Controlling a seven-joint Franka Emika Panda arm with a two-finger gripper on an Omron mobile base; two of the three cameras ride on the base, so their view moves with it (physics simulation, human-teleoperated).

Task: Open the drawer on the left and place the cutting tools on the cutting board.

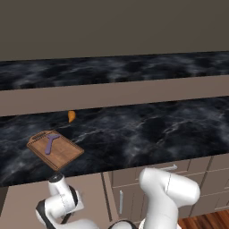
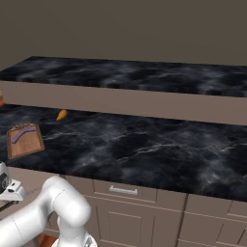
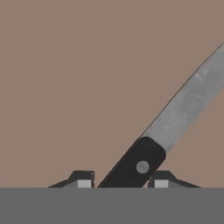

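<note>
You have one rectangular reddish-brown wooden cutting board point(image 1: 56, 150) lying flat on the black marbled countertop point(image 1: 147, 134), toward its left end, and one purple Y-shaped peeler point(image 1: 51, 142) lying on that board near its grooved short edge. One small orange object point(image 1: 71, 116) sits on the counter behind the board, apart from it. One small knife with a black handle and silver blade point(image 3: 175, 127) lies on a flat taupe-brown surface that the hand view alone does not identify; it is not on the board.

Your pincer point(image 3: 120, 183) sits right over the knife's handle. One dark fingertip rises on each side of the black handle, and the handle passes slantwise between them. The left tip stands a little off the handle and the right tip sits just beside it; you cannot tell from this view whether the pads are pressing on it, so treat the jaws as partly apart around the handle, grip unconfirmed.

Your hand view gives you the knife close up, its blade running up and to the right. Your left base view shows the white arm bent low below the counter edge at the lower left, under the board. Your right base view shows the board point(image 2: 25, 140), peeler point(image 2: 23, 134) and orange object point(image 2: 61, 115) from the other side, and a narrower taupe drawer with a horizontal silver bar handle point(image 2: 123, 190) shut under the counter.
</note>
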